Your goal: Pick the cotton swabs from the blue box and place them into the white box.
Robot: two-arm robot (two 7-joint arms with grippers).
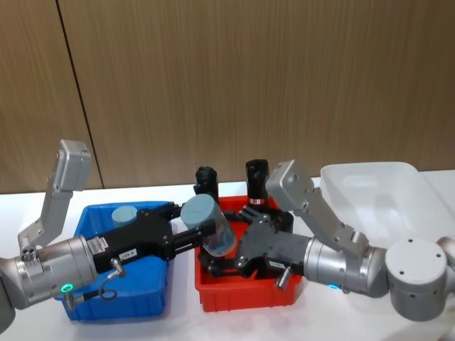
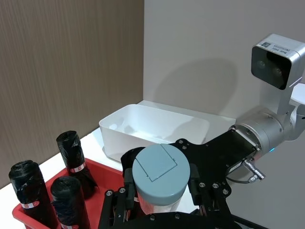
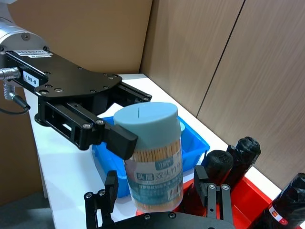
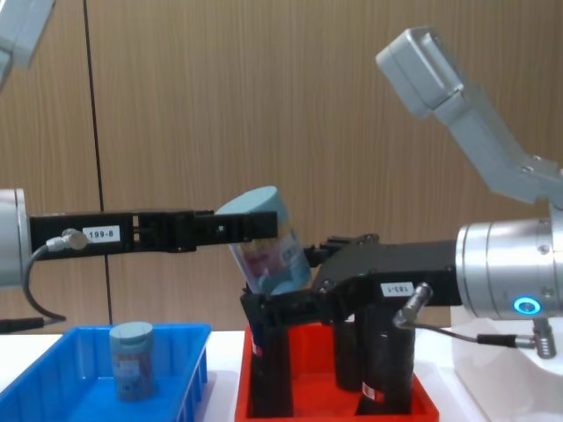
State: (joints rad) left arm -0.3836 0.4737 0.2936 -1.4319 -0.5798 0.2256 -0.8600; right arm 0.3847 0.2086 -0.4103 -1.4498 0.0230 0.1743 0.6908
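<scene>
Head view: one jar point(image 1: 219, 238) hangs in mid-air between the two grippers, above the red tray point(image 1: 242, 297).

The left gripper point(image 1: 204, 229) is clamped on the jar just under its lid and holds it tilted, between the blue box point(image 1: 153, 302) and the white box point(image 1: 370, 170). The right gripper point(image 1: 231, 249) reaches in from the other side with its fingers spread around the jar's lower body. The right wrist view shows a gap at one finger, so I'd say it has no grip yet. It looks like a handover. The other jar point(image 1: 124, 215) stands in the blue box, and what I can see of the white box is bare. By my reckoning nothing has been delivered, and both jars are left to go.
</scene>
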